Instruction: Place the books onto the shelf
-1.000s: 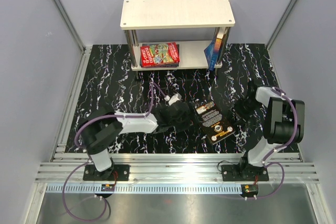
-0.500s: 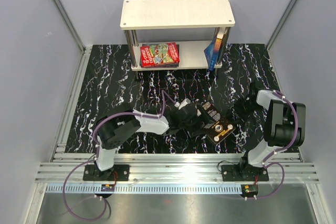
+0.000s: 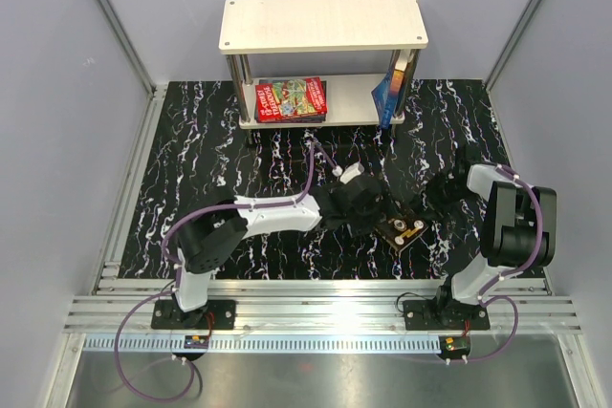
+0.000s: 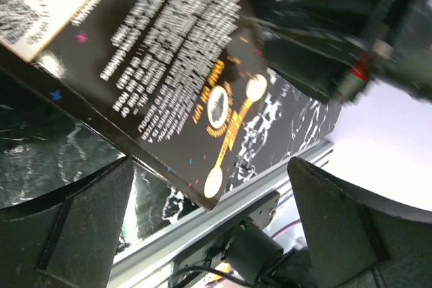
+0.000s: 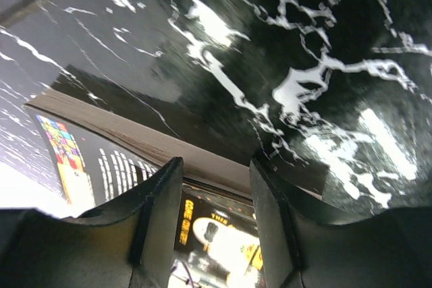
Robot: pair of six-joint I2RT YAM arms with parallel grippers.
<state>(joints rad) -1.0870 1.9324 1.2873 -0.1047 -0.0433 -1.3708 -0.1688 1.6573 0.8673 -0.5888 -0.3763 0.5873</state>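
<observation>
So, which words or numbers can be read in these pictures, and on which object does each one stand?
Red book on the lower shelf board: yellow title lettering, too small to read.
Dark book, left wrist view: white lines of print, too blurred to read.
Same book, right wrist view: small white print, unreadable.
No text can be quoted with certainty.

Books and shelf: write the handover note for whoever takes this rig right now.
Left gripper: wide open, fingers either side of a corner of the dark book; no grip yet.
Right gripper: open, holding nothing, near that book's edge.
Done: red book lies flat on the lower board of the shelf; blue book leans at its right end, with something more behind it that I cannot make out.
Left: the dark book lies on the table, to be grasped and shelved.
</observation>
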